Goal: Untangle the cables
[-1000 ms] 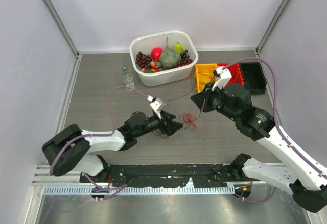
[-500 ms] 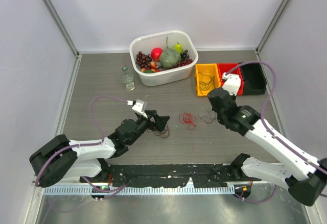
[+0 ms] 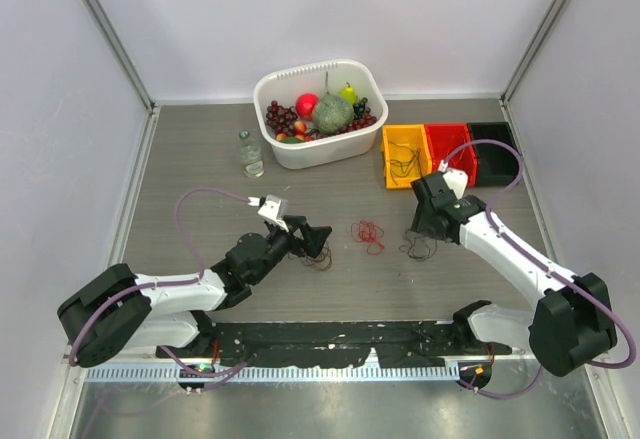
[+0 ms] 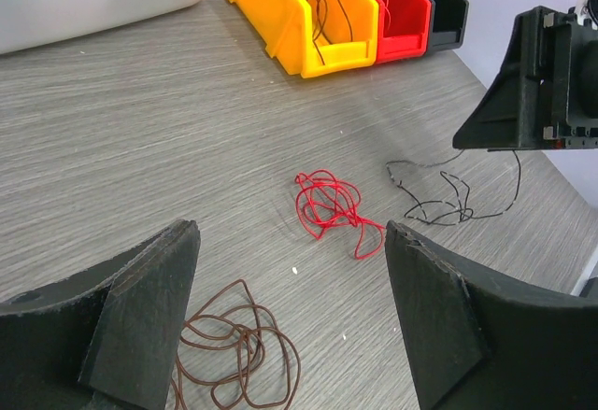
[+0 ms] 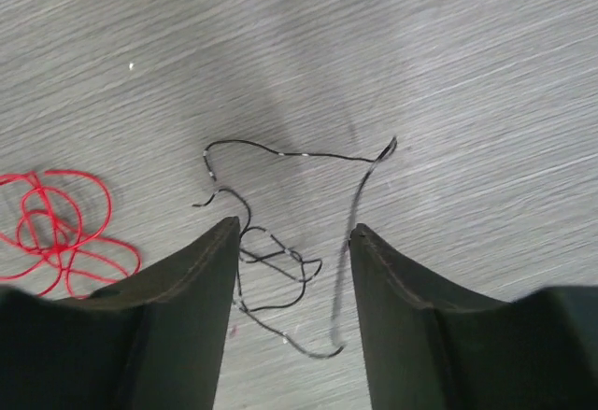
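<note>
Left gripper (image 4: 291, 233) sits low over the table (image 3: 200, 169), jaws spread wide with nothing in them. Brown wire (image 4: 238, 340) lies coiled on the wood just under it and touches neither finger. Judged: lying apart like this keeps it from snagging the others.

Red wire (image 4: 327, 206) comes next out, a loose knot of loops alone mid-table. It is near the brown and the black, and as far as the left wrist view shows it touches neither.

Black wire (image 5: 280, 242) is to its right, sprawled flat. Right gripper (image 5: 294, 230) points down astride it, jaws parted. Strands run through the gap, one close by a finger, but none looks pinched. This reads as a free wire under a released pincer.

So the cables lie as three separate heaps in a row on the wood. Untangling looks largely done.

Further back, the yellow bin (image 3: 402, 154) holds a thin dark wire and the red bin a thin red one, so these are likely sorting spots. Tub (image 3: 268, 84) of fruit at the far edge plays no part here.
</note>
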Motion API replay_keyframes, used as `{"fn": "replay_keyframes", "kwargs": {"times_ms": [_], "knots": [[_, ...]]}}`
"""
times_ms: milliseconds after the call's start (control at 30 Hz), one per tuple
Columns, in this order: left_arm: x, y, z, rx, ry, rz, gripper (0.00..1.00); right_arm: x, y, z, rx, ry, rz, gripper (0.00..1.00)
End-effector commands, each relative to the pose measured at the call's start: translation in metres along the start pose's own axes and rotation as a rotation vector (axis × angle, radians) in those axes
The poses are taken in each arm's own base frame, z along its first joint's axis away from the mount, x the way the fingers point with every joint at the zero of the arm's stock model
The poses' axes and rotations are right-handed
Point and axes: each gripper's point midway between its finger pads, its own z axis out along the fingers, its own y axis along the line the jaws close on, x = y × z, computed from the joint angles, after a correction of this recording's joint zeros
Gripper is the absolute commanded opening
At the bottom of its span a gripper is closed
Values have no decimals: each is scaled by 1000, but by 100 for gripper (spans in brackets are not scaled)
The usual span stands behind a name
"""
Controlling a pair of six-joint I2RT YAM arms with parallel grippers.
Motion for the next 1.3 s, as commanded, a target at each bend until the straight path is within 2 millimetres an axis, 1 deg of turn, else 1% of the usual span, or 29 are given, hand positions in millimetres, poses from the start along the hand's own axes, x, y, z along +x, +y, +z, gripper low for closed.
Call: {"fn": "replay_keyframes", "kwargs": {"times_ms": [0,33,67,100,167,233,400,467,567,700,733,767,800,867,900,933,967,1000,1033,1067,1100,1167,1200,1233,1267], "knots": [[-16,-3,0,5,-54,-11,84,7,25,-14,-200,95,106,61],[-16,-4,0,8,-56,-11,84,9,25,-15,-205,102,111,71],[-16,-4,0,8,-56,-11,84,12,28,-18,-230,122,126,72],[-15,-3,0,6,-54,-11,84,13,28,-19,-240,131,136,78],[-16,-4,0,10,-54,-11,84,17,31,-22,-266,160,145,79],[-16,-5,0,11,-53,-11,84,20,27,-20,-243,173,140,80],[-16,-5,0,14,-52,-9,84,38,25,-6,-201,248,98,78],[-15,-4,0,12,-48,-10,84,46,30,-1,-211,278,72,75],[-15,-6,1,16,-46,-7,84,52,32,3,-193,275,45,73],[-15,-6,1,18,-43,-8,84,67,26,9,-144,309,9,72],[-15,-7,1,20,-43,-6,84,72,23,11,-136,316,-1,68],[-14,-6,1,19,-41,-6,84,73,22,14,-129,312,3,65],[-14,-6,2,18,-40,-7,84,74,22,16,-127,306,2,55],[-14,-7,2,20,-39,-7,84,75,22,20,-124,302,7,44],[-14,-7,2,19,-38,-6,84,78,22,21,-119,313,3,41],[-14,-7,2,20,-39,-7,84,77,25,22,-126,313,12,32],[-14,-7,2,20,-39,-7,84,76,27,22,-131,316,16,28],[-14,-6,2,18,-39,-7,84,75,29,22,-139,314,20,18],[-14,-7,2,20,-41,-7,84,68,32,20,-147,297,27,8],[-14,-7,2,20,-39,-5,84,61,30,18,-137,272,36,3],[-15,-7,2,20,-43,-8,84,49,33,14,-142,241,48,1],[-14,-7,1,19,-41,-7,84,21,31,4,-127,163,67,1],[-15,-7,1,21,-42,-8,84,4,28,0,-116,109,87,1],[-15,-7,1,20,-43,-6,84,-18,30,-8,-122,59,107,1],[-15,-7,1,21,-42,-9,84,-34,23,-10,-100,17,116,1]]}}
